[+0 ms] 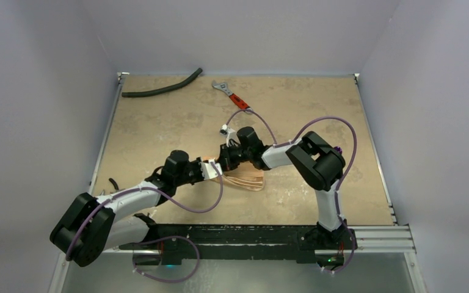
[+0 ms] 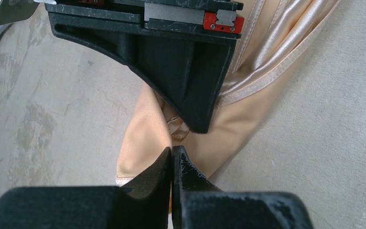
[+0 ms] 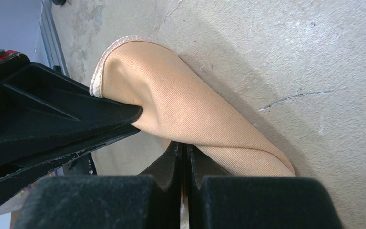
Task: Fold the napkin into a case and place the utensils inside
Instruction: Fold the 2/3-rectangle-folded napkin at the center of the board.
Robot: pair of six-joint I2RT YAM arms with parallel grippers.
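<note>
The peach-orange napkin (image 1: 246, 179) lies bunched in a narrow folded strip at the table's middle front. My left gripper (image 1: 212, 170) is at its left end, and in the left wrist view its jaws (image 2: 172, 151) are shut with napkin cloth (image 2: 145, 129) between them. My right gripper (image 1: 225, 157) meets it from the right. In the right wrist view its jaws (image 3: 185, 147) are shut on a twisted fold of the napkin (image 3: 181, 105). The two grippers are almost touching. A small dark purple piece (image 1: 340, 149) peeks out by the right arm's elbow. The other utensils are hidden.
A curved black hose (image 1: 162, 89) lies at the back left. A red-handled steel wrench (image 1: 232, 95) lies at the back centre. Purple cables loop over both arms. Metal rails border the table at the left, right and front.
</note>
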